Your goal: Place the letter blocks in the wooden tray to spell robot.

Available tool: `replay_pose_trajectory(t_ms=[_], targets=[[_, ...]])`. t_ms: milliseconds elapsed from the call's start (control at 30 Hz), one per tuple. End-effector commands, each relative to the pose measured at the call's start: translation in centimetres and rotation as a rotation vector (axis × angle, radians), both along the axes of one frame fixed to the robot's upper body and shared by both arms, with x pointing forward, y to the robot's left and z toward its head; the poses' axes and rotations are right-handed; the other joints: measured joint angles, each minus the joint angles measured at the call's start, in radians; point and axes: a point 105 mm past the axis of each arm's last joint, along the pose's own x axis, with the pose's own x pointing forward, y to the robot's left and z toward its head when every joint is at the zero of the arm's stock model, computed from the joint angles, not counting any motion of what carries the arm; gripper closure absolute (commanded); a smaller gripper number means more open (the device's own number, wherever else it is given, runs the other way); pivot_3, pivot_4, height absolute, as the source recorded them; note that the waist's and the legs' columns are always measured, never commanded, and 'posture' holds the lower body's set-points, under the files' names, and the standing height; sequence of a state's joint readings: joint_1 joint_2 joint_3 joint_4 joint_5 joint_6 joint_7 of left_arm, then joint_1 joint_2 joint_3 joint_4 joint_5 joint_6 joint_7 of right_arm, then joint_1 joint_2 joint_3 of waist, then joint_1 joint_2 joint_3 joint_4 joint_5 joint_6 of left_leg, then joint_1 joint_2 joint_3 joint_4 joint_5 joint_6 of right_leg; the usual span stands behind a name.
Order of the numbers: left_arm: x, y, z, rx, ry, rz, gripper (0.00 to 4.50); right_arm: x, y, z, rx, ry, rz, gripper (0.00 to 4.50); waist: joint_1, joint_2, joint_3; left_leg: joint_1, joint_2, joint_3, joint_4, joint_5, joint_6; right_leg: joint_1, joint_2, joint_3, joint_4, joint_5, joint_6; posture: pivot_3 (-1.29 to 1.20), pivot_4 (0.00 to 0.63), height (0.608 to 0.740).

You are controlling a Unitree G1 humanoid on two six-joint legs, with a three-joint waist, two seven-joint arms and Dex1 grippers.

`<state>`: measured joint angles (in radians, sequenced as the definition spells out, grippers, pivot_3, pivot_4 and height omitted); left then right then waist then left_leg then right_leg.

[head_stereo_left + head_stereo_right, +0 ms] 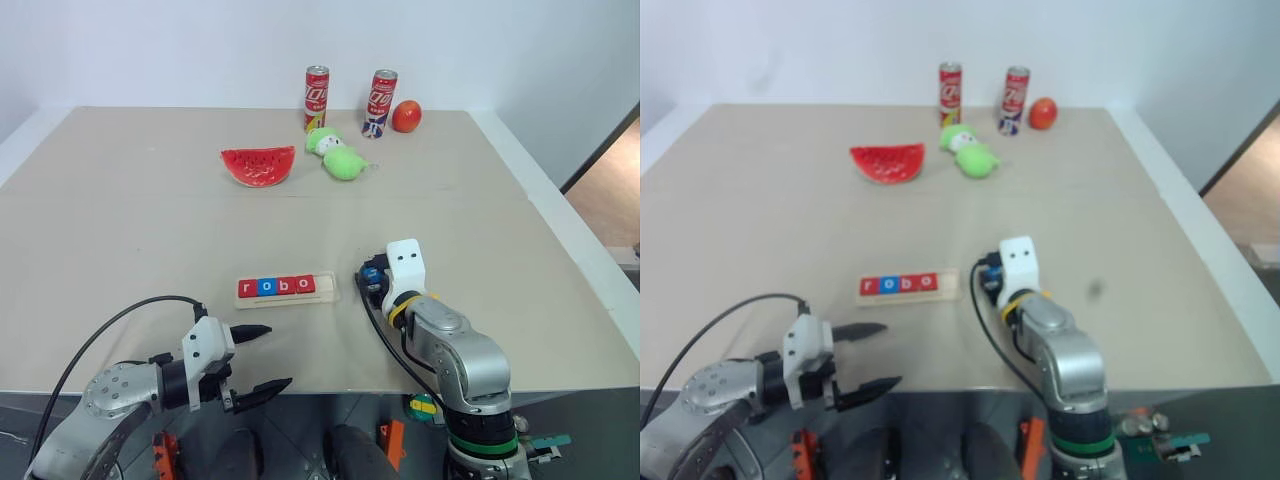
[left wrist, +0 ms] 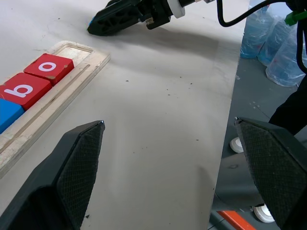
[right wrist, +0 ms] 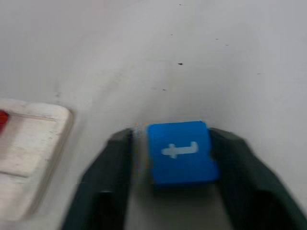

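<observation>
Holding four letter blocks (image 1: 275,286), the wooden tray (image 1: 329,291) lies beside right jaws open around a fifth.

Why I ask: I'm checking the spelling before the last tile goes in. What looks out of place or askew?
The t block is turned sideways compared with the letters in the tray. The wooden tray holds r, o, b, o in order, flat, with its end slot empty. The blue t block sits between the right gripper's fingers, beside the tray.

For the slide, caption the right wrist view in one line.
Right gripper stands open around the blue t block beside the wooden tray's empty end slot.
</observation>
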<state>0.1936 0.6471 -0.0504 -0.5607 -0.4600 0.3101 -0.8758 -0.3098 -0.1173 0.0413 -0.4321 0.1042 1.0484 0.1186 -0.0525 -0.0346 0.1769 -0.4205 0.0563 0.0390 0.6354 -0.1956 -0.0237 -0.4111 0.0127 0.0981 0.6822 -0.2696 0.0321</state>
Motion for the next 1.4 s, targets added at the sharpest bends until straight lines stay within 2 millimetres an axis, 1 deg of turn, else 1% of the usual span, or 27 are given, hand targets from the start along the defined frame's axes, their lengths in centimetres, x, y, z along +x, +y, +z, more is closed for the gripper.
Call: replay_pose_trajectory(t_ms=[33,67,100,200,267,333,400,433,467,500,533,567,600,633,700,767,1000,1033,1067,1233,1300,1400], targets=[[0.2,-0.3,1.1,-0.020,-0.069,-0.002,0.00,-0.4,-0.1,2.1,0.003,-0.069,0.026,0.52,0.000,0.000,0.000,0.000,0.000,0.000,0.000,0.000,0.000,0.000,0.000,0.000,0.000,0.000,0.000,0.00,0.150,0.740],[0.4,-0.3,1.2,-0.023,-0.089,0.010,0.00,-0.4,-0.3,2.4,0.001,-0.075,0.037,0.14,0.000,0.000,0.000,-0.001,0.000,0.000,0.000,0.000,0.000,0.000,0.000,0.000,0.000,0.000,0.000,0.00,0.150,0.740],[0.8,-0.2,1.5,-0.021,-0.122,0.030,0.00,-0.5,-0.6,2.9,-0.007,-0.077,0.062,0.02,0.000,0.000,0.000,-0.001,-0.001,0.000,0.000,0.000,0.000,0.000,0.000,0.000,0.000,0.000,0.001,0.00,0.150,0.740],[1.9,0.1,2.0,-0.019,-0.209,0.101,0.00,-0.4,-1.7,4.4,-0.034,-0.077,0.161,0.02,0.001,0.000,0.000,-0.001,-0.002,0.000,0.000,0.000,0.000,0.000,-0.001,0.000,0.000,0.000,0.001,0.00,0.150,0.740],[2.5,0.3,2.4,-0.033,-0.251,0.147,0.00,0.1,-2.9,5.7,-0.074,-0.069,0.261,0.02,0.002,0.002,0.001,-0.001,-0.002,0.000,0.001,0.000,0.000,0.000,-0.001,0.000,-0.001,0.000,0.001,0.00,0.150,0.740],[3.0,0.4,2.7,-0.053,-0.275,0.196,0.00,0.7,-3.9,6.9,-0.096,-0.049,0.399,0.02,0.002,0.001,0.001,-0.001,-0.003,0.001,0.001,0.000,0.000,0.000,-0.002,0.001,-0.001,0.000,0.002,0.00,0.150,0.740],[3.3,0.4,2.7,-0.058,-0.284,0.217,0.00,1.4,-4.6,7.8,-0.136,-0.057,0.497,0.02,0.001,0.001,0.001,0.000,-0.003,0.002,0.001,0.000,0.001,0.001,-0.001,0.001,-0.002,0.001,0.002,0.00,0.150,0.740],[3.2,0.2,2.6,-0.058,-0.281,0.212,0.00,1.6,-4.6,7.9,-0.173,-0.061,0.594,0.02,0.000,0.000,0.000,0.000,-0.003,0.001,0.000,0.000,0.001,0.001,-0.001,0.001,-0.002,0.001,0.003,0.00,0.150,0.740],[3.1,-0.2,2.5,-0.060,-0.280,0.207,0.00,1.5,-4.2,7.9,-0.246,-0.083,0.775,0.02,-0.001,0.000,0.000,0.000,-0.003,0.000,0.000,0.000,0.001,0.002,0.000,0.000,-0.002,0.002,0.005,0.00,0.150,0.740],[3.1,-0.4,2.5,-0.066,-0.275,0.210,0.00,1.5,-4.1,7.5,-0.320,-0.077,0.928,0.02,-0.004,0.001,0.001,0.001,-0.002,0.000,0.000,0.000,0.002,0.002,0.000,0.000,-0.002,0.002,0.005,0.00,0.150,0.740],[3.2,-0.5,2.5,-0.067,-0.275,0.212,0.00,1.7,-4.2,7.1,-0.385,-0.082,1.042,0.02,-0.009,0.001,0.001,0.002,-0.002,0.001,0.000,-0.001,0.002,0.002,0.001,0.000,-0.002,0.002,0.005,0.00,0.150,0.740],[3.2,-0.5,2.5,-0.067,-0.275,0.213,0.00,1.9,-4.3,6.7,-0.433,-0.087,1.121,0.02,-0.012,0.001,0.001,0.003,-0.002,0.002,0.000,-0.001,0.003,0.003,0.001,0.001,-0.002,0.002,0.005,0.00,0.150,0.740],[3.2,-0.5,2.5,-0.067,-0.275,0.213,0.00,2.2,-4.3,6.5,-0.440,-0.087,1.176,0.02,-0.015,0.001,0.001,0.003,-0.002,0.001,-0.001,-0.001,0.003,0.003,0.001,0.000,-0.002,0.002,0.004,0.00,0.150,0.740],[3.2,-0.5,2.5,-0.066,-0.275,0.213,0.00,2.3,-4.3,6.3,-0.441,-0.089,1.214,0.02,-0.018,0.001,0.001,0.004,-0.002,0.001,-0.001,-0.001,0.003,0.004,0.001,0.000,-0.002,0.002,0.004,0.00,0.150,0.740],[3.0,-0.4,2.4,-0.068,-0.262,0.223,0.00,2.7,-4.1,5.4,-0.504,-0.096,1.303,0.02,-0.021,0.001,0.001,0.003,-0.002,0.000,-0.001,-0.001,0.003,0.003,0.001,0.000,-0.002,0.002,0.003,0.00,0.150,0.740],[2.9,-0.2,2.4,-0.065,-0.261,0.234,0.00,3.4,-3.9,4.8,-0.523,-0.094,1.317,0.02,-0.021,0.001,0.001,0.003,-0.002,0.001,-0.001,-0.001,0.003,0.003,0.000,0.000,-0.002,0.003,0.001,0.00,0.150,0.740],[2.9,0.4,2.6,-0.058,-0.260,0.276,0.00,4.6,-3.5,3.0,-0.451,-0.063,1.258,0.02,-0.022,0.001,0.001,0.002,-0.004,0.000,-0.001,-0.002,0.003,0.003,-0.003,0.001,-0.001,0.004,0.000,0.00,0.150,0.740],[2.9,0.5,2.6,-0.057,-0.260,0.278,0.00,4.6,-3.5,2.6,-0.438,-0.048,1.251,0.02,-0.022,0.001,0.001,0.002,-0.004,0.000,-0.001,-0.002,0.003,0.003,-0.003,0.001,-0.001,0.004,0.000,0.00,0.150,0.740],[2.9,0.5,2.6,-0.056,-0.259,0.280,0.00,4.5,-3.5,2.3,-0.430,-0.036,1.247,0.26,-0.022,0.001,0.001,0.002,-0.005,0.000,-0.001,-0.002,0.003,0.004,-0.003,0.001,-0.001,0.004,0.000,0.00,0.150,0.740],[2.9,0.6,2.5,-0.052,-0.249,0.276,0.00,4.8,-3.6,1.5,-0.349,-0.014,1.189,0.26,-0.022,0.001,0.001,0.002,-0.005,0.000,0.000,-0.001,0.002,0.004,-0.003,0.000,0.000,0.005,0.000,0.00,0.150,0.740],[3.0,0.6,2.5,-0.052,-0.245,0.271,0.00,4.8,-3.8,1.0,-0.355,0.003,1.172,0.26,-0.022,0.001,0.001,0.003,-0.004,0.000,0.000,-0.001,0.002,0.004,-0.003,0.000,0.000,0.005,0.000,0.00,0.150,0.740],[3.0,0.4,2.5,-0.054,-0.234,0.256,0.00,4.0,-4.1,0.8,-0.339,0.004,1.197,0.26,-0.022,0.001,0.001,0.003,-0.004,0.000,0.000,-0.001,0.002,0.004,-0.002,0.000,0.000,0.005,-0.001,0.00,0.150,0.740]])
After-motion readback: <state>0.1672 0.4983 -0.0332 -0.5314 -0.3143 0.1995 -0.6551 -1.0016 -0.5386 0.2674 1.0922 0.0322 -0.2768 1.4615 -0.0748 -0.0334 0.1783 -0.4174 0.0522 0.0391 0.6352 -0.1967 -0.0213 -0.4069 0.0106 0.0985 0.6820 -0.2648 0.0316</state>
